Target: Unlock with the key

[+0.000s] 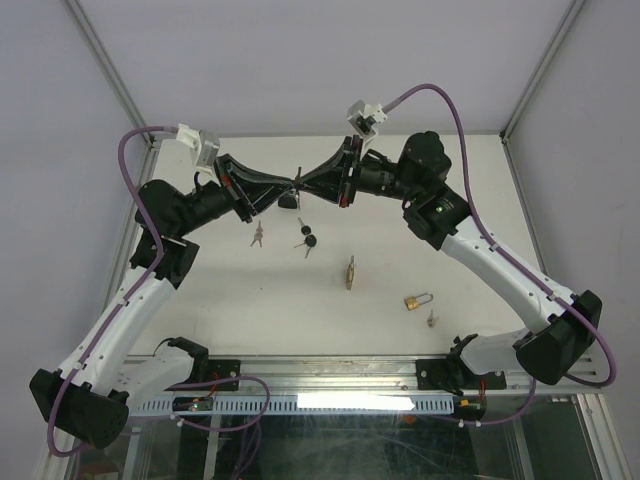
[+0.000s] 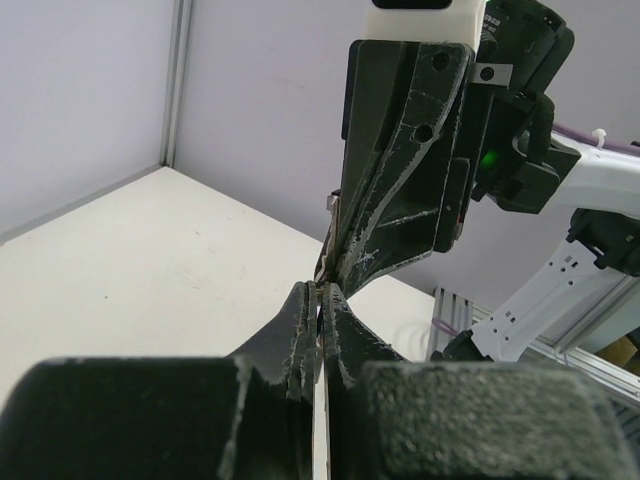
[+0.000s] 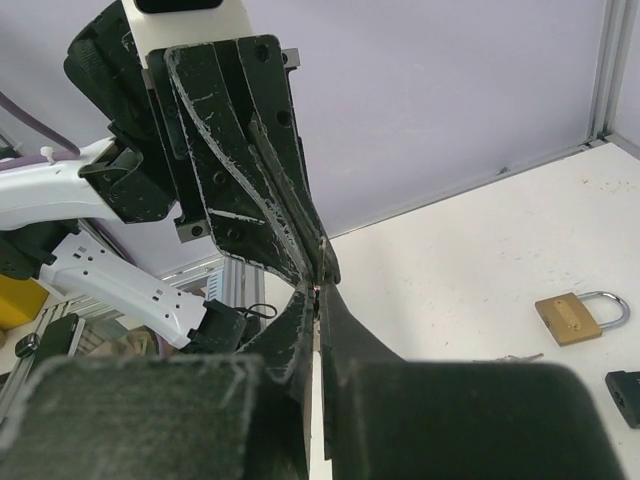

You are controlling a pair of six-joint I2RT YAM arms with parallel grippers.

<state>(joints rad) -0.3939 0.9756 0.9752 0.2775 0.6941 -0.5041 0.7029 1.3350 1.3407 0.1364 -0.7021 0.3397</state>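
Both arms meet in the air over the back of the table. My left gripper (image 1: pixel 291 187) and my right gripper (image 1: pixel 303 186) are both shut, tip to tip. A thin metal sliver, apparently the key (image 1: pixel 298 173), shows in the seam of each pair of fingers: the key (image 2: pixel 329 205) in the left wrist view and the key (image 3: pixel 322 247) in the right wrist view. A small black piece (image 1: pixel 287 201) lies on the table far below the tips. Two brass padlocks lie on the table, one (image 1: pixel 350 272) near the middle and one (image 1: pixel 418 300) to its right. One padlock (image 3: pixel 575 316) shows in the right wrist view.
Loose keys lie on the table below the grippers: a pale one (image 1: pixel 257 235), a black-headed pair (image 1: pixel 306 240) and a small one (image 1: pixel 432 318) by the right padlock. A black piece (image 3: pixel 625 392) lies at the right wrist view's edge. A metal frame borders the table.
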